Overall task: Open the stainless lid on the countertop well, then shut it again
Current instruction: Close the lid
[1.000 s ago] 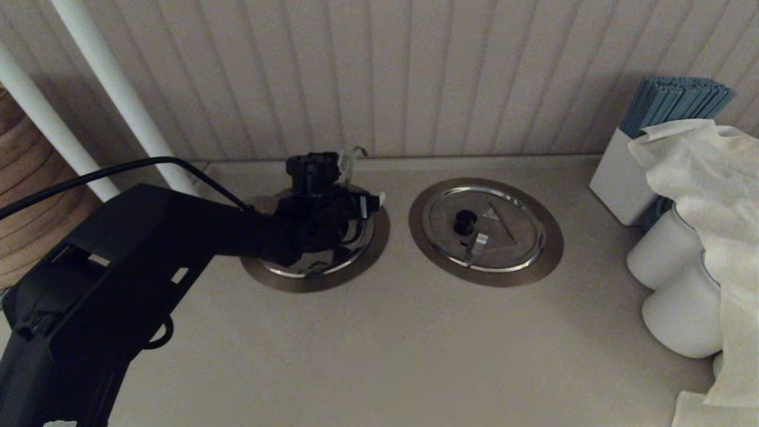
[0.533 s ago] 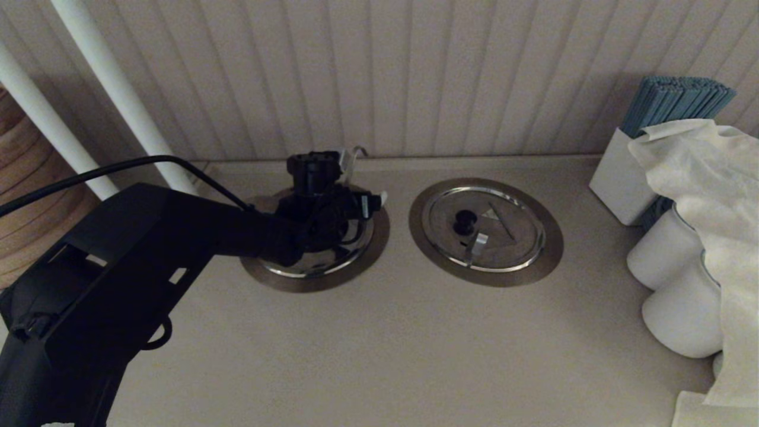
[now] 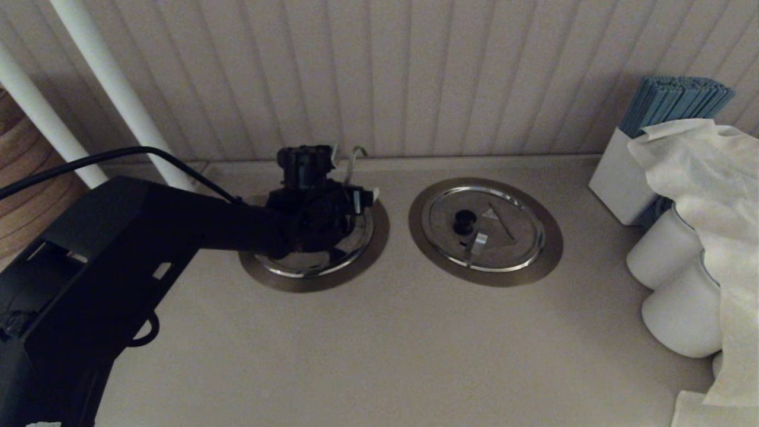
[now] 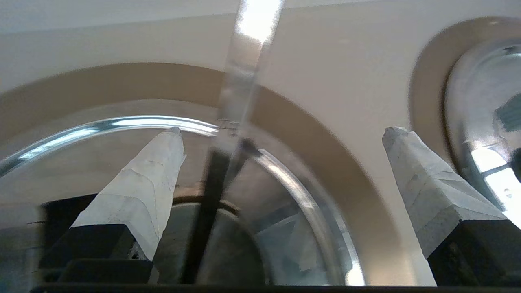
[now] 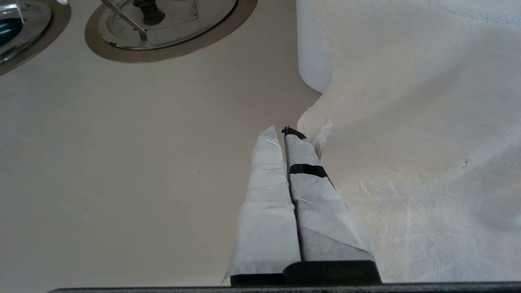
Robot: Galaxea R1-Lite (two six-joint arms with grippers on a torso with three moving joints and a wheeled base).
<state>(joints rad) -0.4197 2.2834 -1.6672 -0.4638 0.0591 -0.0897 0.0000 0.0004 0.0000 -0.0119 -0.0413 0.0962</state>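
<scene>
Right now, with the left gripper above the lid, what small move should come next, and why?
Probably lower the left gripper a little, then close it on the black knob. Its fingers stand wide apart and hold nothing, the stainless lid lies flat in the countertop well, and the hooked rod rises between the fingers, so the grasp is not yet made. The right gripper is parked beside the white cloth.

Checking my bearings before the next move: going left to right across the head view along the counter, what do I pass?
Left end effector over the stainless lid → twin lidded well → white box of blue sticks → white cylinders under the cloth.
</scene>
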